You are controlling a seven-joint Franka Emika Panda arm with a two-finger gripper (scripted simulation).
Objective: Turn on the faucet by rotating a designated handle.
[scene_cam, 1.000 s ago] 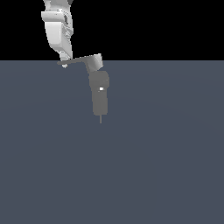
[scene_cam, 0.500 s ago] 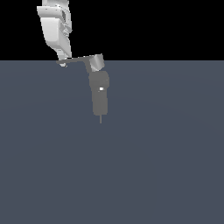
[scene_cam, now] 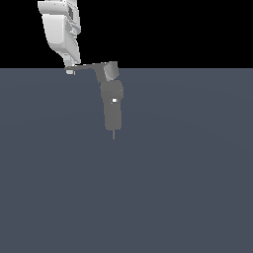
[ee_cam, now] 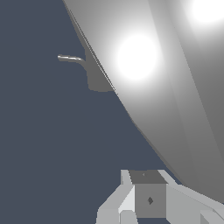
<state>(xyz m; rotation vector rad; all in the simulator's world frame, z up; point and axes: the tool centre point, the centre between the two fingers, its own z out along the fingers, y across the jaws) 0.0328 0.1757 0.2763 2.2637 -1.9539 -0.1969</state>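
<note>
The grey faucet (scene_cam: 112,109) stands upright in the exterior view, with a tiny white dot on its body and an angular top block. The thin flat handle (scene_cam: 87,66) projects from that block towards the exterior view's left. My gripper (scene_cam: 70,70) hangs from the white arm at the handle's pointed tip and touches it, fingers together with nothing between them. In the wrist view the handle (ee_cam: 175,87) fills the upper right of the frame as a broad bright grey slab. The faucet (ee_cam: 95,75) shows beyond it, and my fingertips (ee_cam: 148,201) lie close together.
A flat dark blue-grey floor (scene_cam: 173,188) spreads around the faucet. The white arm (scene_cam: 60,29) rises above the handle's tip, against a black background.
My gripper has moved a little towards the exterior view's left, staying at the handle's tip. The handle and top block have swung with it, from tilted to nearly level.
</note>
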